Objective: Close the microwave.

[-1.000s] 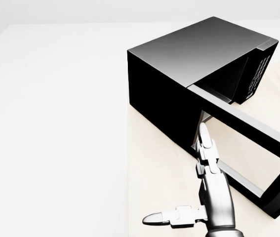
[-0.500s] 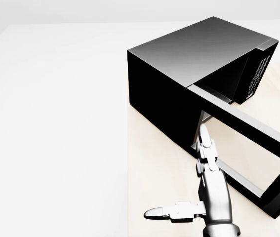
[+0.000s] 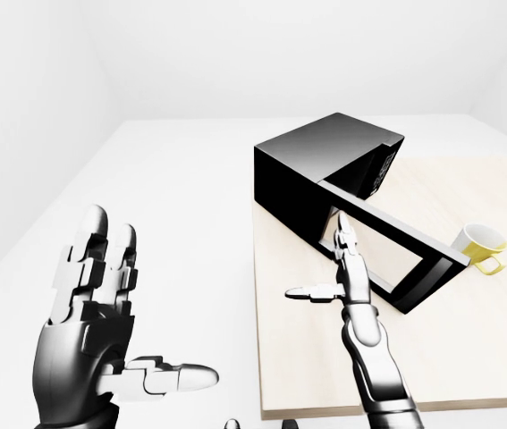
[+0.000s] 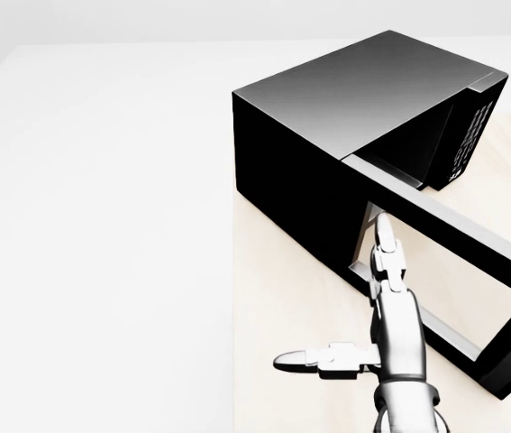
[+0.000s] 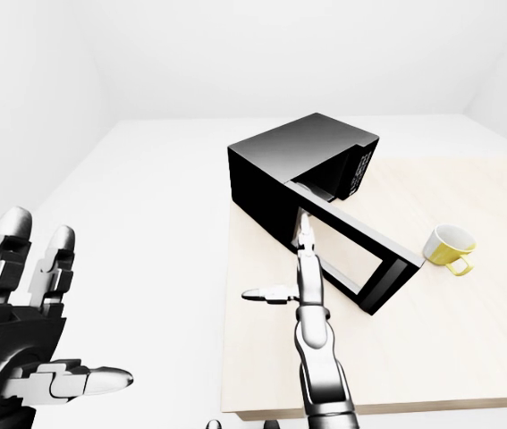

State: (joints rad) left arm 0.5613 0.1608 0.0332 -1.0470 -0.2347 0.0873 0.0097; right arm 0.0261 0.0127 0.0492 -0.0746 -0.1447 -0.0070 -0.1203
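Observation:
The black microwave [image 4: 345,99] stands on a pale wooden table [image 3: 468,357], near its left edge. Its door [image 4: 471,244] is open and swings out toward the lower right of the head view, showing as a dark frame with a see-through window. My right hand [image 4: 333,293] is open, with its fingers [image 4: 383,236] straight and pointing up at the hinge end of the door, touching it or almost so. The thumb sticks out to the left. My left hand [image 3: 150,304] is open with spread fingers, low at the left, off the table.
A yellow and white cup [image 3: 479,243] lies on the table just right of the door's free end. The table's left edge [image 4: 234,316] runs down below the microwave's left corner. White floor and walls surround the table.
My right hand has moved a little up and to the right, so its fingertips are closer to the door by the hinge. The door has not visibly moved. The left hand has barely moved.

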